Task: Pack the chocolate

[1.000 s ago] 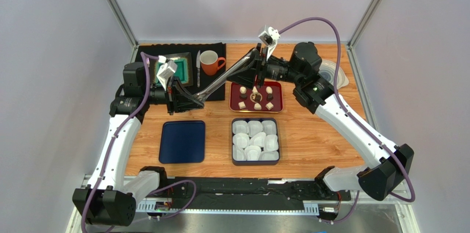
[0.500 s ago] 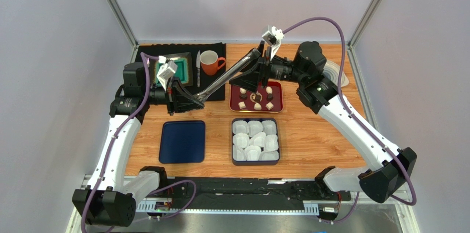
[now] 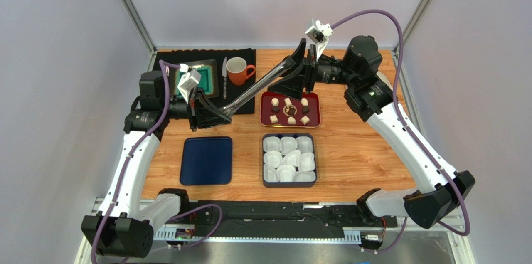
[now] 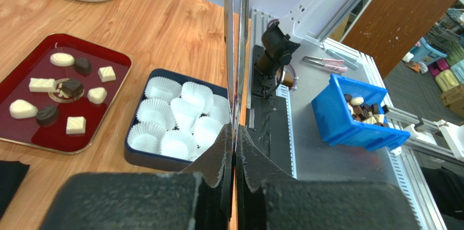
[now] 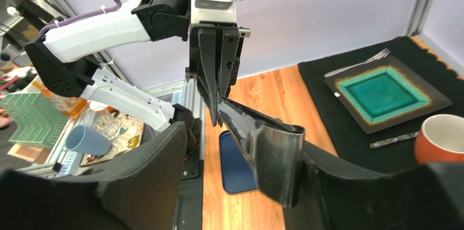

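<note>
The left gripper (image 3: 209, 112) sits well to the left of the red tray (image 3: 316, 114). Its jaws are pressed together on one end of a long pair of steel tongs (image 3: 256, 86), which slants up toward the tray's far left corner. The right gripper (image 3: 293, 74) hovers just behind the tray's far edge, its fingers apart on either side of the tongs' bent end; whether both touch it cannot be told. A dark box (image 3: 265, 163) of white paper cups (image 3: 288, 145) lies just in front of the tray. The chocolate (image 3: 273, 117), dark and cream pieces, lies loose on the tray, below the right gripper and held by neither gripper.
</note>
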Tool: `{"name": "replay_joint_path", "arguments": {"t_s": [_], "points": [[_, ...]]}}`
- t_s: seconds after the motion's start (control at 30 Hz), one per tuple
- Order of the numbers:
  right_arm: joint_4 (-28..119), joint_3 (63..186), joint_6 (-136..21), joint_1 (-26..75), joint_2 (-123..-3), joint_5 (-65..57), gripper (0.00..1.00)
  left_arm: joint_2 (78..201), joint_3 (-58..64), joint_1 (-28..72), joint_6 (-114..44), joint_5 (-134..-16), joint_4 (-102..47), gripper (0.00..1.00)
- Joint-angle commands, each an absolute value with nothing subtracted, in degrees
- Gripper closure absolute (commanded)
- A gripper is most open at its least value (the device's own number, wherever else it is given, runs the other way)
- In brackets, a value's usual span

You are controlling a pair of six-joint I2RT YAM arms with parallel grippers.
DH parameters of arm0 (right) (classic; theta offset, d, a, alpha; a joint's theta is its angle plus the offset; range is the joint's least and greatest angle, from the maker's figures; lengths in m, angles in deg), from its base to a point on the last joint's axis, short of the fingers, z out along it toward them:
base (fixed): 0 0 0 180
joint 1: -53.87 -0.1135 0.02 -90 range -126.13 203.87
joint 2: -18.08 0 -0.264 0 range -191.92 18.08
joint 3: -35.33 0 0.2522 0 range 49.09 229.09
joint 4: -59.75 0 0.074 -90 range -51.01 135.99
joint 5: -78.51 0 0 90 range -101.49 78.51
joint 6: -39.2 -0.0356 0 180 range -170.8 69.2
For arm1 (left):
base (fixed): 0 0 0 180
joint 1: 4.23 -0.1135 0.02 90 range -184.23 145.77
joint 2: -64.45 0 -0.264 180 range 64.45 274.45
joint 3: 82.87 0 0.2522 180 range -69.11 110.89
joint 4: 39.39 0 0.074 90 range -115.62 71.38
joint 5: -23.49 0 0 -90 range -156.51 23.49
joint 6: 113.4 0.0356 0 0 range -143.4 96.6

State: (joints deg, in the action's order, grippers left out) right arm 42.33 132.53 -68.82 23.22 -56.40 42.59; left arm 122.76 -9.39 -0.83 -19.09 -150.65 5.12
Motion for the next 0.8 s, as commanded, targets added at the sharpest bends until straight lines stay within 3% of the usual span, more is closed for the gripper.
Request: {"name": "replay_joint_path", "arguments": {"t_s": [0.0, 0.17, 0.5, 0.77], "points": [[43.36, 134.08, -70.49, 23.2, -58.03, 46.16, 0.41, 121.58, -7.94, -0.36, -18.83, -167.76, 4.61, 0.97], [39.06, 137.5, -67.69, 23.28, -59.44, 47.04, 0.5, 121.58, -8.29, -0.19, -19.01, -167.67, 4.61, 0.97], [32.21, 145.15, -65.83, 24.69, -63.13, 51.08, 0.57, 121.4, -9.08, -0.1, -19.09, -167.67, 4.52, 0.96], [29.65, 146.3, -64.6, 24.69, -65.06, 52.4, 0.7, 121.49, -9.17, -0.01, -19.1, -167.67, 4.52, 0.96]]}}
